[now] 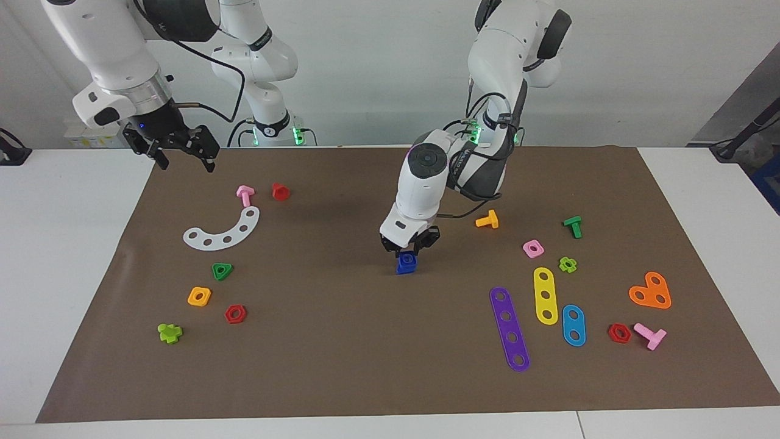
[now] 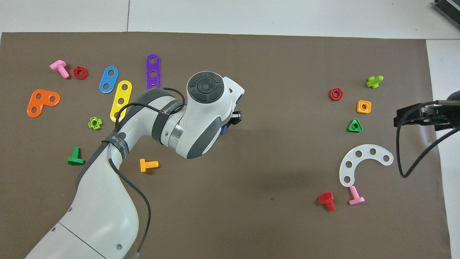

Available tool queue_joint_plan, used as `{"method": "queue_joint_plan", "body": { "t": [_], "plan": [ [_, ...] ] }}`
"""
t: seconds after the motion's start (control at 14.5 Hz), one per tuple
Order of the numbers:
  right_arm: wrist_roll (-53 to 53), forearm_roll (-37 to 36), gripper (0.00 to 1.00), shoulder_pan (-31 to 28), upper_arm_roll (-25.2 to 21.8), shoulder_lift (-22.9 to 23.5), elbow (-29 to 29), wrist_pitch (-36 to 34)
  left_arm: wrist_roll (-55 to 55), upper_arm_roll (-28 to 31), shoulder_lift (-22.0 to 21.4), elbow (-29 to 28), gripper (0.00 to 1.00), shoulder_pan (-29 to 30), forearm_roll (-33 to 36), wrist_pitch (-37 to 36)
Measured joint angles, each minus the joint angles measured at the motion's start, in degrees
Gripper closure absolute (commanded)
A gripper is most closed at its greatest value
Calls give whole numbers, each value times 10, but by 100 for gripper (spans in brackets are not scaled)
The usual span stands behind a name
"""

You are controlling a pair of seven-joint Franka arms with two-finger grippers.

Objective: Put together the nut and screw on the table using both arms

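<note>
My left gripper (image 1: pixel 408 250) is shut on the small blue nut (image 1: pixel 407 261) and holds it low over the middle of the brown mat on the table (image 1: pixel 341 366). The nut sits directly over the dark blue screw, whether touching it I cannot tell. In the overhead view the left arm's wrist covers both, and only a blue edge of the screw (image 2: pixel 223 130) shows beside a black finger (image 2: pixel 235 118). My right gripper (image 1: pixel 186 160) waits open and empty in the air above the middle of the mat's side edge at the right arm's end, also seen as the right gripper (image 2: pixel 396 118) from overhead.
Toward the left arm's end lie an orange bolt (image 1: pixel 487 219), a pink nut (image 1: pixel 533 248), a green bolt (image 1: pixel 573 226) and purple (image 1: pixel 509 329), yellow (image 1: pixel 545 296) and blue (image 1: pixel 573 325) strips. Toward the right arm's end lie a white arc (image 1: pixel 223 230), a green triangular nut (image 1: pixel 222 271) and an orange-yellow nut (image 1: pixel 199 296).
</note>
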Motion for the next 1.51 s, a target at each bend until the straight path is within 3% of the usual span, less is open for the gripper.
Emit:
{"method": "queue_joint_plan", "body": {
  "t": [1.51],
  "plan": [
    [0, 0, 0, 0, 0, 0, 0, 0, 0, 3, 2, -1, 73, 0, -2, -7]
  ]
}}
